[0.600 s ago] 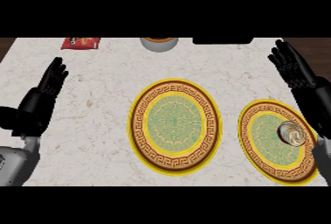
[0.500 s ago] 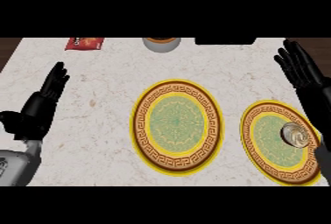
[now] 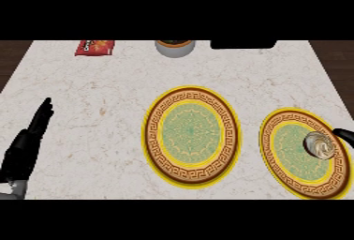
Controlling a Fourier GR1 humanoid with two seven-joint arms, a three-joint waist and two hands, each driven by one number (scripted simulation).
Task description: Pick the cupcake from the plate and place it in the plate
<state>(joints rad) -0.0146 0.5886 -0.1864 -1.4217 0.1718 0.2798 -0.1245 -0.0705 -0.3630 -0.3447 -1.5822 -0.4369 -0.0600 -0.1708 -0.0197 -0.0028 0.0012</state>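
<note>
Single head view: I look steeply down on the marble counter, facing its far edge, which lies beyond the top of the view. My left hand enters at the lower left; the counter's near edge lies out of view.

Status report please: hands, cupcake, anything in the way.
Left hand open, resting at left edge. Right hand barely in view beside cupcake, which sits on right plate. Middle plate bare, path unobstructed.
</note>
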